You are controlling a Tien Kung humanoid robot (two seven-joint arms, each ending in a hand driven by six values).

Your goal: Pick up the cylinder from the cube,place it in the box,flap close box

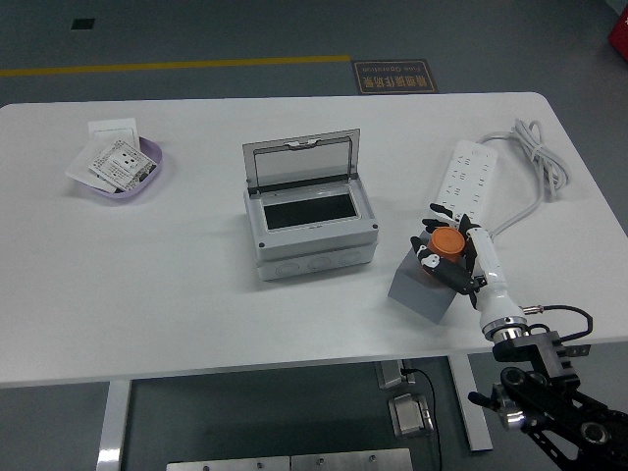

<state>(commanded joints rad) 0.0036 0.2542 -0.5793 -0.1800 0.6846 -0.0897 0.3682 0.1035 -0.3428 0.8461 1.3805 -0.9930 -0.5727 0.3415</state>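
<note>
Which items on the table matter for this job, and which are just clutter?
Job: orange cylinder, grey cube, grey box with its lid up, right hand closing on the cylinder.
Clutter: power strip, purple dish of cards.

One camera only, mounted high on the robot's side, looking forward and down across the whole worktop (147,294), floor visible beyond its far edge.

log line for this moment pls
phase: grasp | right hand shut on orange cylinder, on grey cube | box lid open, empty | left hand: not in view
</note>
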